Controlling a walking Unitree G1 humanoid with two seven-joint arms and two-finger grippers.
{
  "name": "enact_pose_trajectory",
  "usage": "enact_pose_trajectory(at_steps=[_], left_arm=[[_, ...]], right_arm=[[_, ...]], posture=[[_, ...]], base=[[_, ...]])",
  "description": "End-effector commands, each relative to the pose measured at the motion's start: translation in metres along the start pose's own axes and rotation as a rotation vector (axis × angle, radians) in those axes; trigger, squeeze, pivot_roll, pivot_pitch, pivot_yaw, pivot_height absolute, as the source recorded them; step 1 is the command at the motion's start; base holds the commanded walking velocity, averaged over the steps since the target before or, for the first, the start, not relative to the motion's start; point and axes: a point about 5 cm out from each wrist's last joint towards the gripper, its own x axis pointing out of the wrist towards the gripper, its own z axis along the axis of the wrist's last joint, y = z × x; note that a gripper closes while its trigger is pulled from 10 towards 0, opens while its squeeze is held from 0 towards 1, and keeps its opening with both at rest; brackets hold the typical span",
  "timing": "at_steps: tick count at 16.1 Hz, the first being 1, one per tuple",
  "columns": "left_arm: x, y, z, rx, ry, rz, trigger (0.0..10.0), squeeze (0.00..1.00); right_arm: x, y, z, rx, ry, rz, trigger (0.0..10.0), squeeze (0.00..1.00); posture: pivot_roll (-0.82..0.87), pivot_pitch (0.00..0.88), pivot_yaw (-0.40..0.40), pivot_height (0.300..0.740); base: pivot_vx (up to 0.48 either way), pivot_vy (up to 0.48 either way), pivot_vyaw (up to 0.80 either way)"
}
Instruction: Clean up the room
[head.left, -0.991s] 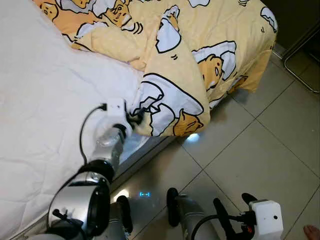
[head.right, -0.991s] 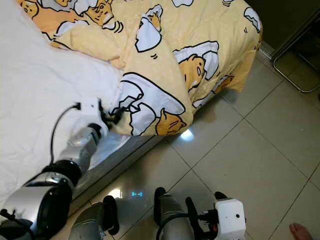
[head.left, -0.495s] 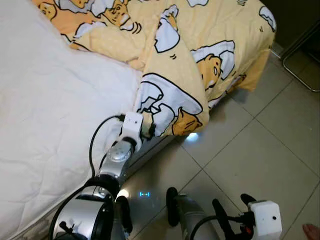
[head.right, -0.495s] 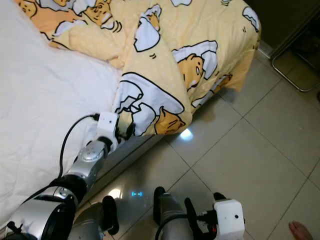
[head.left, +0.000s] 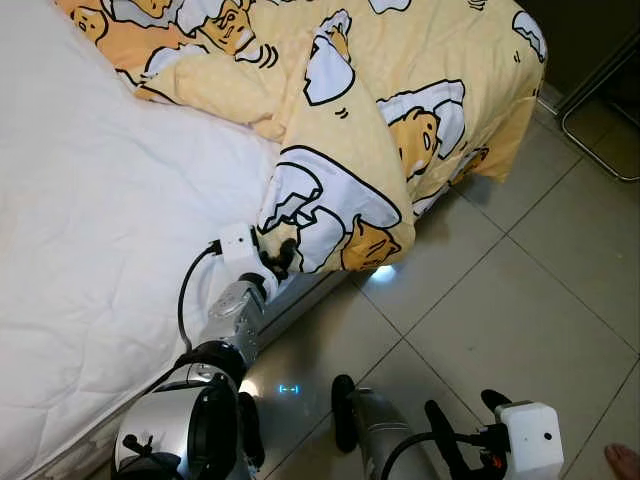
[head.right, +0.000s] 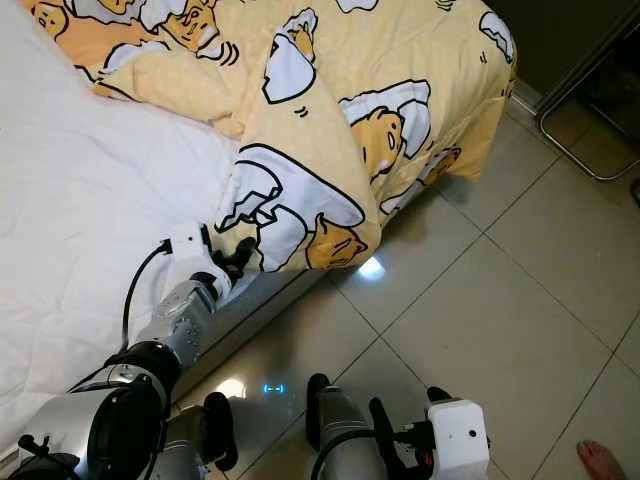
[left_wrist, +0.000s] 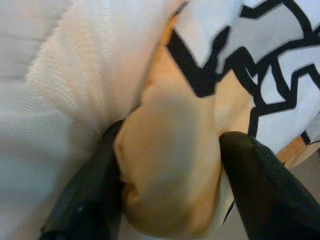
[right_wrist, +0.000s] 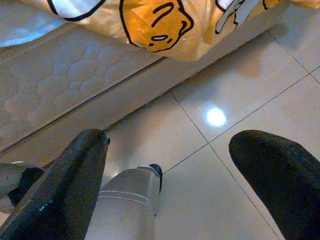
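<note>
left end effector | clamped on quilt hem | bed edge

Quilt corner tugged along the bed edge
The left gripper, clamped on the yellow quilt, swung outward, then back toward the mattress.

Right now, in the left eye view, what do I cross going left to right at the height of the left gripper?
White sheet → left gripper, shut on the quilt's corner → yellow cartoon quilt hanging over the bed's edge → tiled floor.
</note>
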Motion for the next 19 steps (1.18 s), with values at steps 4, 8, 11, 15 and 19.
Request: enact_pose_trajectory(at_steps=[4, 8, 11, 15, 19], left_arm=[[-0.010, 0.004, -0.032, -0.057, 0.106, -0.011, 0.0, 0.00], [-0.010, 0.001, -0.031, -0.003, 0.107, -0.050, 0.0, 0.00], [-0.009, -0.002, -0.030, -0.093, 0.097, -0.065, 0.0, 0.00], [-0.007, -0.006, -0.027, -0.179, 0.070, -0.082, 0.0, 0.00], [-0.004, -0.015, -0.021, -0.162, 0.050, -0.138, 0.0, 0.00]], right_arm=[[-0.005, -0.001, -0.007, 0.009, 0.045, -0.012, 10.0, 0.44], [-0.004, -0.002, -0.006, 0.008, 0.039, -0.008, 10.0, 0.45], [-0.004, -0.002, -0.006, 0.007, 0.039, -0.008, 10.0, 0.44], [-0.003, -0.003, -0.004, 0.004, 0.036, -0.008, 10.0, 0.44], [0.005, -0.007, -0.004, -0.001, 0.028, -0.007, 10.0, 0.45]], posture=[[-0.28, 0.341, -0.086, 0.736], [-0.29, 0.340, -0.089, 0.736], [-0.29, 0.341, -0.091, 0.736], [-0.28, 0.339, -0.093, 0.736], [-0.27, 0.310, -0.091, 0.736]], base=[[0.000, 0.000, 0.00], [0.000, 0.000, 0.00], [0.000, 0.000, 0.00], [0.000, 0.000, 0.00], [0.000, 0.000, 0.00]])
